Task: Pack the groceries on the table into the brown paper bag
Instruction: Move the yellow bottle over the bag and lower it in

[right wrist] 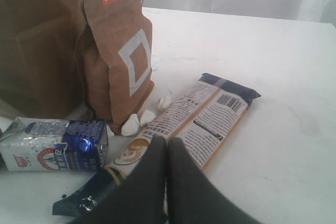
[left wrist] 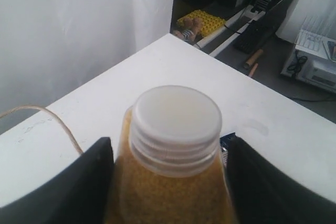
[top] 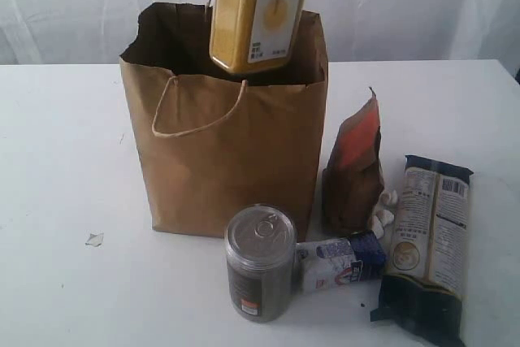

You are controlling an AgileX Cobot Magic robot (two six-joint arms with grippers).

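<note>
Two left fingers (left wrist: 79,187) clamp the rigid, likely heavy, slick yellow-grain bottle (top: 260,14) at its shoulder, twelve o'clock above the brown paper bag (top: 227,160), while right fingers (right wrist: 152,182) sit together.

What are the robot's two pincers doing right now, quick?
Left pincer: holding the yellow-grain bottle above the brown paper bag.
Right pincer: closed, holding nothing.

My left fingers (left wrist: 68,187): two broad, matte black slabs with softly rounded upper edges.
My right fingers (right wrist: 149,182): dark charcoal, smooth, plain, narrowing to blunt rounded tips.
</note>
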